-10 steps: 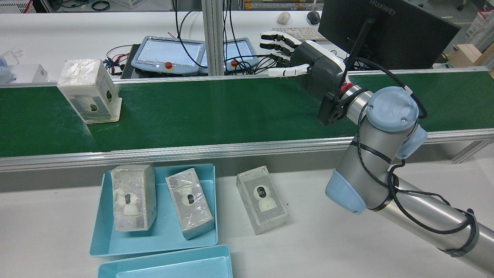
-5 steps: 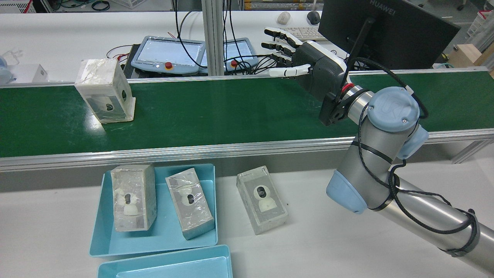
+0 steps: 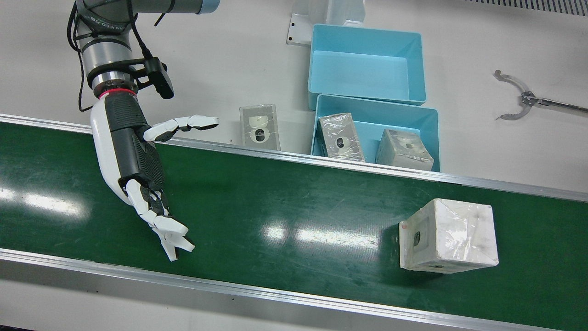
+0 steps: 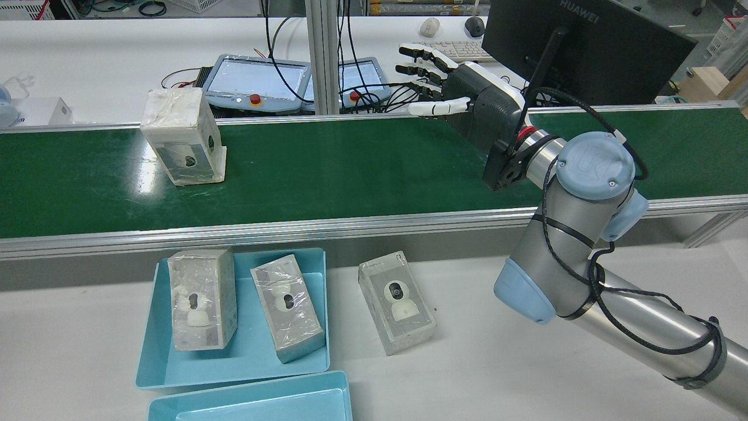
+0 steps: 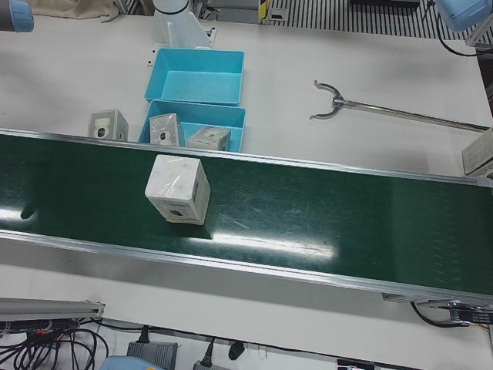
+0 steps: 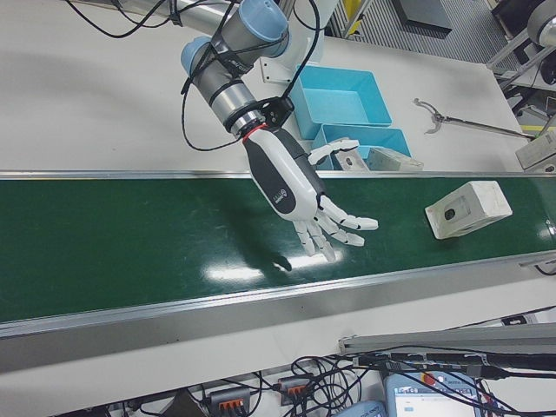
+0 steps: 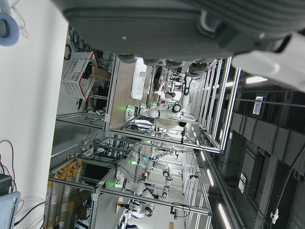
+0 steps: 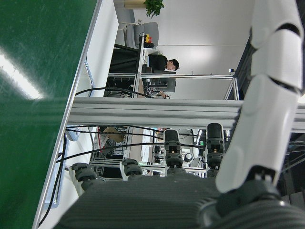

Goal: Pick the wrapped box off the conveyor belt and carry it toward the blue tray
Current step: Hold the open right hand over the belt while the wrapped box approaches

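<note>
The wrapped box [image 4: 184, 143] stands on the green conveyor belt [image 4: 350, 169], a white box in clear film; it also shows in the front view as wrapped box [image 3: 448, 236] and in the left-front view as wrapped box [image 5: 179, 189]. My right hand [image 4: 467, 99] hovers open above the belt, fingers spread, well apart from the box and holding nothing; the same right hand [image 3: 133, 156] is seen from above. The blue tray [image 4: 245, 356] on the table before the belt holds two wrapped boxes. The palm, thumb and parts of the fingers of my left hand [image 7: 167, 24] show.
A third wrapped box [image 4: 397, 301] lies on the table right of the tray. An empty second blue tray [image 4: 251, 403] sits nearer the robot. A grabber tool [image 3: 523, 96] lies on the table. Teach pendants [image 4: 254, 82] and a monitor [image 4: 584, 47] stand beyond the belt.
The wrapped box has travelled along the belt toward my right hand, rightward in the rear view. The right hand has barely moved.
</note>
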### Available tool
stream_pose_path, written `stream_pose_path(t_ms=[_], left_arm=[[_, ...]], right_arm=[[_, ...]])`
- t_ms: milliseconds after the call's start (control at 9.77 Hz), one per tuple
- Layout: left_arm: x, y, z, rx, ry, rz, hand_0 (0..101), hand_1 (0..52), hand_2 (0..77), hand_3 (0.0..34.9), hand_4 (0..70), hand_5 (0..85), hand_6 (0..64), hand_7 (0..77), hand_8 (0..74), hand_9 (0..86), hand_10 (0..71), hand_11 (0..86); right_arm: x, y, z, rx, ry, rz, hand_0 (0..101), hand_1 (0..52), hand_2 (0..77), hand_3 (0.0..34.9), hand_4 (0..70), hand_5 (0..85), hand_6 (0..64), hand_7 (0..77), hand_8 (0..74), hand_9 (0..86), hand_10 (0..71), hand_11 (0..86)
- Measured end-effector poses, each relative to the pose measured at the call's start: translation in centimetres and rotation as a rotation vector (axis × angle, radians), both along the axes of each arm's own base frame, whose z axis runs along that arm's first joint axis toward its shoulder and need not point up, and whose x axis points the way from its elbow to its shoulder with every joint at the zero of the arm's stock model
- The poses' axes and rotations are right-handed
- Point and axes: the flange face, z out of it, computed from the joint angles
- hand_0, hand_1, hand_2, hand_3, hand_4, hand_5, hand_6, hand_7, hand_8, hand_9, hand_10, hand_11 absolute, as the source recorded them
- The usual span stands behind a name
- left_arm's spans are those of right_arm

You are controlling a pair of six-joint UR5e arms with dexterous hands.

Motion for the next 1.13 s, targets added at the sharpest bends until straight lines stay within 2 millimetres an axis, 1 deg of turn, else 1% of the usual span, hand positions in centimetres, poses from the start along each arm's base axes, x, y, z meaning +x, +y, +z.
stream_pose_path(t_ms=[307,409,512,614,717,819,921,1024,1126], left_arm=[[0.0,0.0,0.0,0.000,0.000,0.000,0,0.0,1.1,0.0,0.5,0.5,0.0,0.5,0.5,0.0,0.0,0.0],[0.0,0.0,0.0,0.000,0.000,0.000,0,0.0,1.1,0.0,0.0,0.5,0.0,0.5,0.5,0.0,0.5,0.0],[0.0,0.0,0.0,0.000,0.000,0.000,0,0.0,1.1,0.0,0.0,0.5,0.0,0.5,0.5,0.0,0.5,0.0],[0.0,0.0,0.0,0.000,0.000,0.000,0,0.0,1.1,0.0,0.0,0.5,0.0,0.5,0.5,0.0,0.0,0.0],[0.0,0.0,0.0,0.000,0.000,0.000,0,0.0,0.5,0.0,0.0,0.5,0.0,0.5,0.5,0.0,0.5,0.0],[0.0,0.0,0.0,0.000,0.000,0.000,0,0.0,1.1,0.0,0.0,0.5,0.0,0.5,0.5,0.0,0.0,0.0],[0.0,0.0,0.0,0.000,0.000,0.000,0,0.0,1.1,0.0,0.0,0.5,0.0,0.5,0.5,0.0,0.0,0.0],[0.0,0.0,0.0,0.000,0.000,0.000,0,0.0,1.1,0.0,0.0,0.5,0.0,0.5,0.0,0.5,0.5,0.0],[0.0,0.0,0.0,0.000,0.000,0.000,0,0.0,1.1,0.0,0.0,0.5,0.0,0.5,0.0,0.5,0.5,0.0]], right_arm=[[0.0,0.0,0.0,-0.001,0.001,0.000,43,10.4,15.3,29.9,8.2,22.4,0.0,18.5,1.1,6.5,3.3,5.4],[0.0,0.0,0.1,-0.002,0.002,0.000,43,10.4,14.2,30.1,8.2,20.7,0.0,18.5,1.1,6.5,3.3,5.4],[0.1,0.1,0.3,-0.004,0.006,0.001,44,13.1,14.7,29.9,5.4,20.7,0.0,18.5,1.1,6.5,3.3,5.4],[0.3,0.1,0.5,-0.005,0.012,0.006,44,13.1,14.7,29.9,5.4,20.7,0.0,18.5,1.1,6.5,3.3,5.4],[0.6,0.1,1.0,-0.009,0.022,0.012,45,13.1,15.3,30.0,2.7,16.9,0.0,18.5,1.1,6.5,3.3,6.0],[0.9,0.1,1.5,-0.014,0.031,0.021,45,11.5,13.1,30.0,1.6,14.7,0.0,18.5,1.1,6.5,3.3,6.0],[1.1,0.1,1.7,-0.019,0.036,0.030,45,11.5,13.1,30.0,1.6,14.7,0.0,18.5,1.1,6.5,3.3,6.0],[1.2,0.1,1.9,-0.022,0.039,0.035,45,12.5,9.8,30.0,0.0,13.1,0.0,16.9,1.1,4.9,3.3,6.0],[1.2,0.1,1.9,-0.023,0.040,0.037,45,12.5,9.8,30.0,0.0,13.1,0.0,16.9,1.1,4.9,3.8,6.5]])
